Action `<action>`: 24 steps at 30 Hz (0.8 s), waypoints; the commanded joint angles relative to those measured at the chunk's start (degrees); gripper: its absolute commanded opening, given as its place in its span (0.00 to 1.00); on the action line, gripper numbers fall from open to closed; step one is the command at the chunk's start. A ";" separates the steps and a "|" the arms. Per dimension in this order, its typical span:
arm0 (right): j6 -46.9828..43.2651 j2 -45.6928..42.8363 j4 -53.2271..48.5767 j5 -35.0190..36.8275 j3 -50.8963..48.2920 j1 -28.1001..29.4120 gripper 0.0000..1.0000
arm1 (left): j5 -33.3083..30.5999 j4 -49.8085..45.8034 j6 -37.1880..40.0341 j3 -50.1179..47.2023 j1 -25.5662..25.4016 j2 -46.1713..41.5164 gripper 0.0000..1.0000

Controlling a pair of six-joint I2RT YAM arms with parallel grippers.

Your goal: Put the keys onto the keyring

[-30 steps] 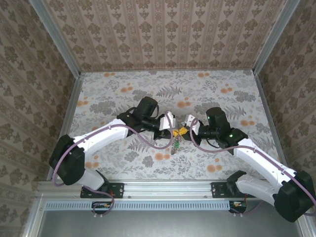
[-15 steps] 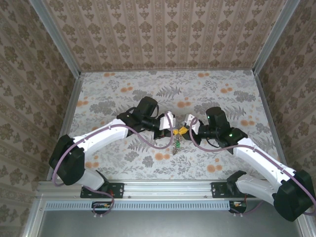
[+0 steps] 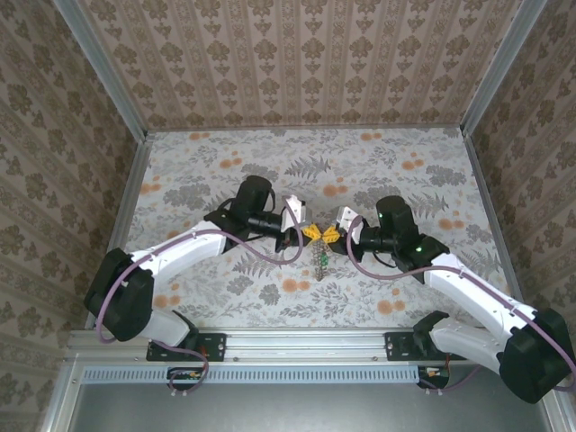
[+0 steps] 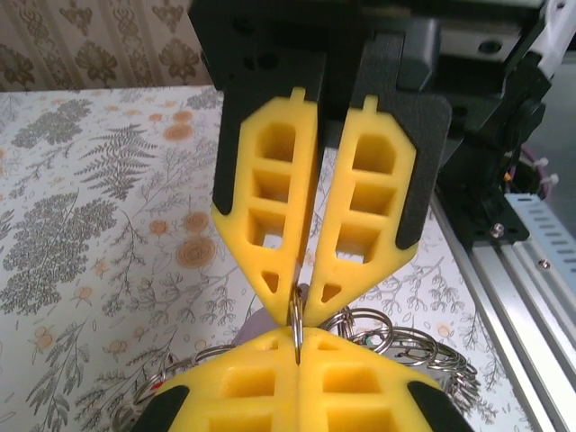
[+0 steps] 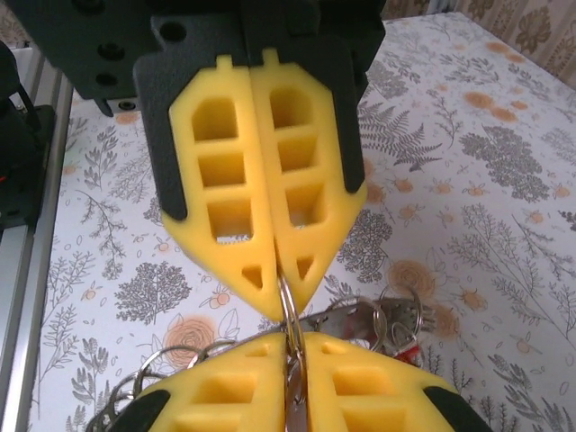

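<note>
Floral-patterned tabletop [image 3: 405, 180] lies beneath the left gripper [image 4: 295, 301] and right gripper [image 5: 281, 292], the left with jaws pressed together, the right with jaws slightly open, pinching one thin metal keyring [image 4: 295, 317] between them. Small metal keys [image 3: 319, 261] dangle below, and threading looks unfinished.

Yellow fingers [image 4: 270, 189] on black mounts: left gripper [image 4: 295, 301] & right gripper [image 5: 283, 290]. Silver keyring [image 4: 295, 320] betw. them. Grey-green keys [image 3: 319, 262] just below keyring. Beneath keyring, table [image 3: 405, 180]: white w/ grey fern print, orange blossoms. Behind keyring, walls [image 3: 297, 63]: beige-brown damask wallpaper. Either side of keyring, arms [image 3: 180, 247] white w/ black joints, purple cables [image 3: 266, 258]. Nearer than keyring, rail [image 3: 306, 346]: silver.
</note>
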 commanded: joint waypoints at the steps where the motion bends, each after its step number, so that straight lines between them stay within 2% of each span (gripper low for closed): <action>1: 3.50 -0.03 5.48 -1.24 -2.72 -0.32 0.15 | 7.15 8.07 -3.87 -0.49 0.51 -2.52 0.00; 5: 5.52 0.06 8.60 -1.84 -3.92 -0.46 0.16 | 7.80 12.69 -6.71 -1.91 0.52 -2.32 0.00; 8: 6.35 0.06 9.15 -2.71 -3.89 -0.46 0.13 | 8.07 14.07 -7.58 -2.06 0.50 -1.82 0.00; 12: 6.35 -1.09 8.62 -1.46 -3.95 -0.46 0.16 | 6.79 14.17 -7.69 -2.18 0.47 -1.90 0.00; 18: 1.29 -4.38 -0.98 3.80 -1.53 -0.46 0.23 | 2.58 8.25 -3.62 -1.61 0.56 -2.76 0.00; 24: -1.40 -6.67 -6.62 4.17 0.73 -0.46 0.29 | 1.44 5.68 -1.93 -1.38 0.57 -3.24 0.00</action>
